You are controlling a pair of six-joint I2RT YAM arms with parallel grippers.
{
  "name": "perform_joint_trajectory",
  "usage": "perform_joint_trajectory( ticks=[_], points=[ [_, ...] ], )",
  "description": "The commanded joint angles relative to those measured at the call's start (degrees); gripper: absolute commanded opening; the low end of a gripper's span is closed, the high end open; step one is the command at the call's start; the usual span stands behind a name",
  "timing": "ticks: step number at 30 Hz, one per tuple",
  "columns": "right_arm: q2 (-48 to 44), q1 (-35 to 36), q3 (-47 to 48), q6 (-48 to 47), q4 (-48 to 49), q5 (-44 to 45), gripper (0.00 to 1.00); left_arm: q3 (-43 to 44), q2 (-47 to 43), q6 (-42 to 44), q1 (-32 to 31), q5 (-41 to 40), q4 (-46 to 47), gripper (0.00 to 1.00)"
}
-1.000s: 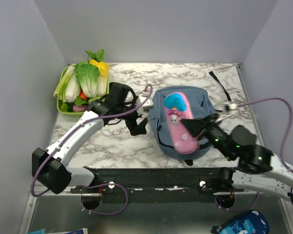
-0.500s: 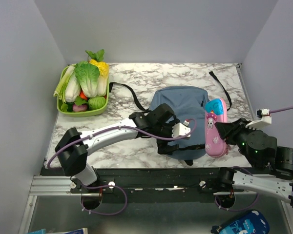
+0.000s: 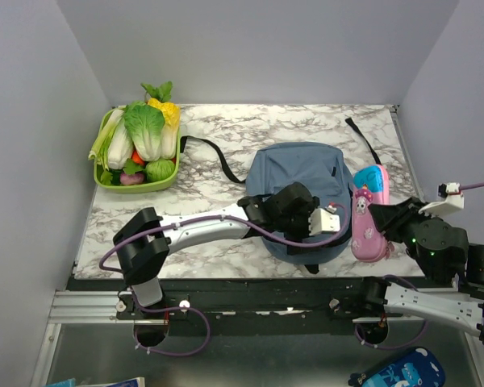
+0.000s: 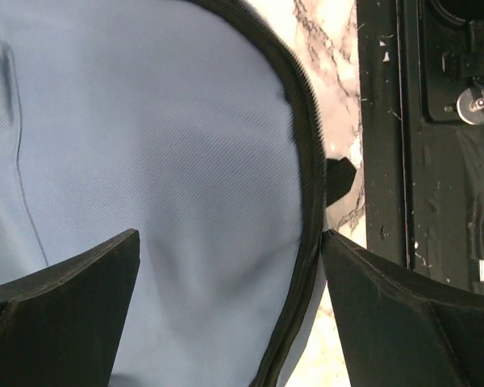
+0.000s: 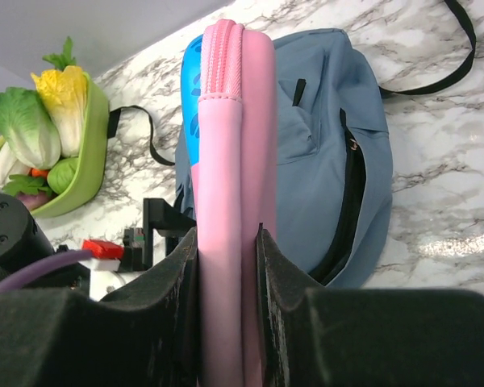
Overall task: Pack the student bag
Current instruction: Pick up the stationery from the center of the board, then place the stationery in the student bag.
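One bag [image 3: 302, 181] is what it all turns on: the soft blue backpack lies flat in the middle of the marble table [image 3: 226, 129], its black straps trailing toward the back. A second ago the pink pencil case [image 3: 369, 218] hung right over it. Now the right gripper [image 5: 226, 242], still pinching the case edge-up between its fingers, has carried it off to the bag's right side, just beside the fabric.

Meanwhile the left gripper [image 4: 230, 234] has swung in from the left and hovers over the bag's near edge. Its fingers are spread wide on either side of the black zip [image 4: 306, 161] and hold nothing.

To my eye the case has made room so the left arm can get the bag open first. Nothing is packed yet. The green tray [image 3: 137, 184] of vegetables sits untouched at the far left.
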Motion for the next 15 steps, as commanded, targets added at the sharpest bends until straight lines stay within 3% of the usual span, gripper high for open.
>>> perform_joint_trajectory(
  ticks=[1,7,13,15],
  points=[
    [-0.7,0.1,2.1,0.8,-1.8,2.7,0.04,3.0,2.5,-1.1,-3.4,-4.2,3.4,0.99],
    [-0.9,0.1,2.0,0.3,-1.9,2.4,0.04,3.8,3.2,-1.6,-5.1,-7.6,4.1,0.99],
    [-1.7,0.1,1.3,-0.2,-1.5,1.7,0.03,5.0,5.2,-1.2,-4.7,-16.3,7.0,0.98],
    [-1.8,0.0,1.3,-0.2,-1.7,1.3,0.03,5.5,5.6,-0.9,-4.4,-17.0,7.1,0.85]
  ],
)
